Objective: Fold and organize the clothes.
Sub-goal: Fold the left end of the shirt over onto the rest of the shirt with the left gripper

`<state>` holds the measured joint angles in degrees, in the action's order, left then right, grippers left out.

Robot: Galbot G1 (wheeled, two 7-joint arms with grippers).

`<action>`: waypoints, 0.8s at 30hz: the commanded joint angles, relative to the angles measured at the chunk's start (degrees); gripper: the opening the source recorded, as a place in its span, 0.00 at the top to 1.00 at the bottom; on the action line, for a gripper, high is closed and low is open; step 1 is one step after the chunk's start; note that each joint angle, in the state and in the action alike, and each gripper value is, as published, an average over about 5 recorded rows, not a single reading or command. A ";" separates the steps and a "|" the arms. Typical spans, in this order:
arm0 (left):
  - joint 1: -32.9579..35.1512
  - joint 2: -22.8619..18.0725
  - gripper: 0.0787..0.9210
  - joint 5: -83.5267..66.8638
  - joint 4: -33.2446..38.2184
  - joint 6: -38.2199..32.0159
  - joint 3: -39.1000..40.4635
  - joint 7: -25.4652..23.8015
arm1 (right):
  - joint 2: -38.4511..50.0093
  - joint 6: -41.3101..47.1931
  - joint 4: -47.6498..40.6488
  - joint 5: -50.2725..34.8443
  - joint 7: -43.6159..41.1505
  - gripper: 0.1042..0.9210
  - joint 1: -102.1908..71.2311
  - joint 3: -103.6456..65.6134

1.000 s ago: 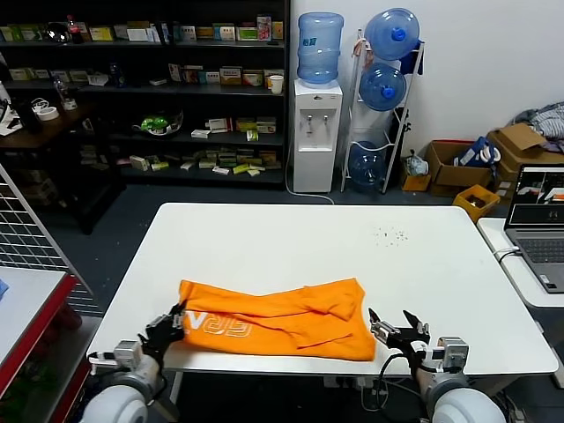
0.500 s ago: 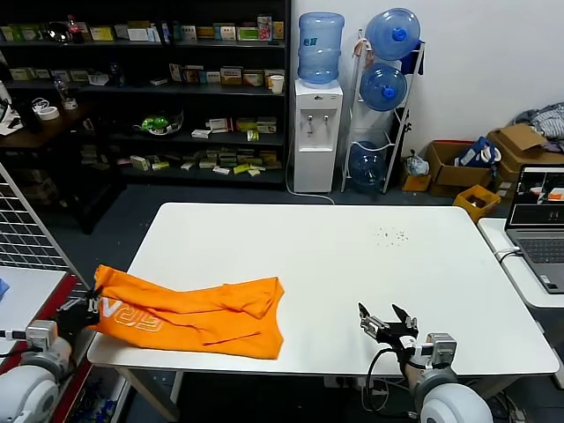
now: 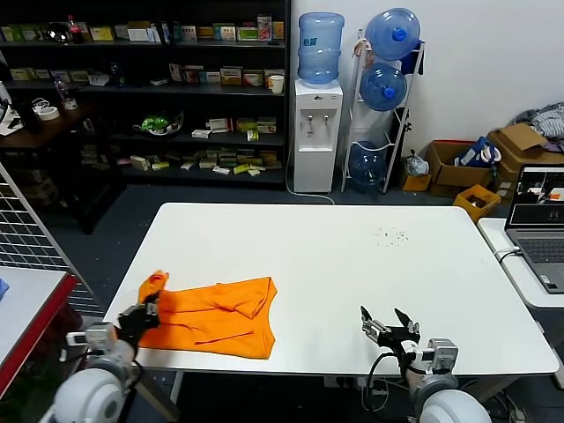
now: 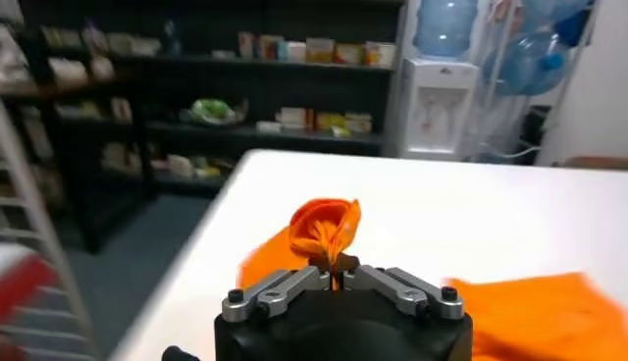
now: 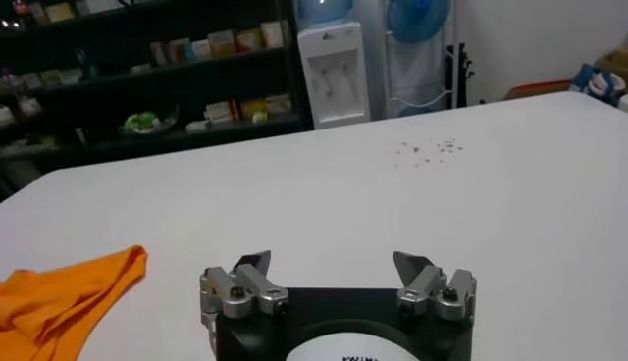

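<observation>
Fingers of the left gripper (image 4: pixel 337 282) pinch a bunched edge of the bright orange cotton T-shirt (image 3: pixel 214 316), at the near left corner of the white rectangular table (image 3: pixel 352 256). Since a second ago this arm has dragged the shirt from mid-front to the left, then doubled its lettered end back over, so the cloth now lies shorter and the white print no longer shows; in my judgement one fold is going in. The right gripper (image 3: pixel 389 328) waits spread wide and empty near the front edge, well apart from the shirt. Behind stand dark stocked shelves (image 3: pixel 150 88) and a white water dispenser (image 3: pixel 316 132).
</observation>
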<state>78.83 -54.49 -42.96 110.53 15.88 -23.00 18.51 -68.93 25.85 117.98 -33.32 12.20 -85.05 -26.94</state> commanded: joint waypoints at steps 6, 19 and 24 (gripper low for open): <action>-11.32 -20.89 0.94 0.32 1.34 5.56 18.11 5.49 | -1.90 -0.39 0.12 1.35 0.00 0.12 -1.66 -0.64; -10.05 -20.63 0.90 2.42 0.78 5.54 17.75 4.44 | -1.82 0.06 0.06 1.35 0.22 0.12 -0.69 0.24; -8.95 -18.89 0.74 2.29 1.86 5.61 16.18 3.96 | -1.65 0.21 -0.07 1.22 0.29 0.12 -0.28 0.52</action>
<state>70.31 -72.36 -41.21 111.66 20.91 -7.58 22.60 -70.47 26.01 117.90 -32.14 12.38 -85.39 -26.47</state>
